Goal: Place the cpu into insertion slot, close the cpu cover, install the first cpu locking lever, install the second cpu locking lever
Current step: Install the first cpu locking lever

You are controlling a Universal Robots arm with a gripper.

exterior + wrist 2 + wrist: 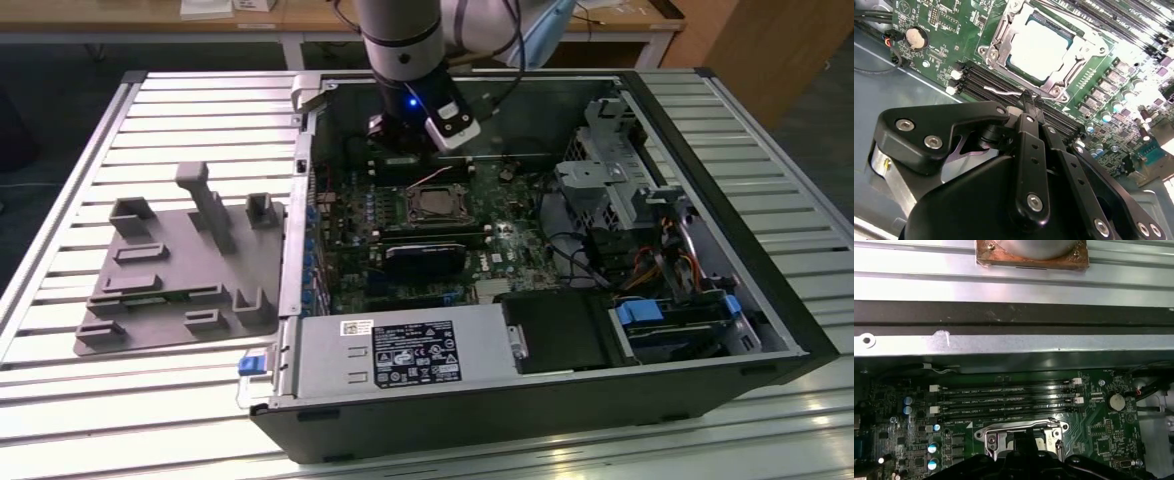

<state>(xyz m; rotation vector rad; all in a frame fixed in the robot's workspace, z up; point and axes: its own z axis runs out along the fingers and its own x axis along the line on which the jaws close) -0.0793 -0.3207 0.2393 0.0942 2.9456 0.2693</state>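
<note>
Now the tool (1030,98) pinches the locking lever (999,91), which runs alongside the memory slots (983,83).

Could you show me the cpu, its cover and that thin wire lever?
cpu (1041,47), second wrist view: centre of its silver top.
cpu cover (1078,52), second wrist view: frame strip beside the cpu.
locking lever (1001,92), second wrist view: middle of the wire.
</note>
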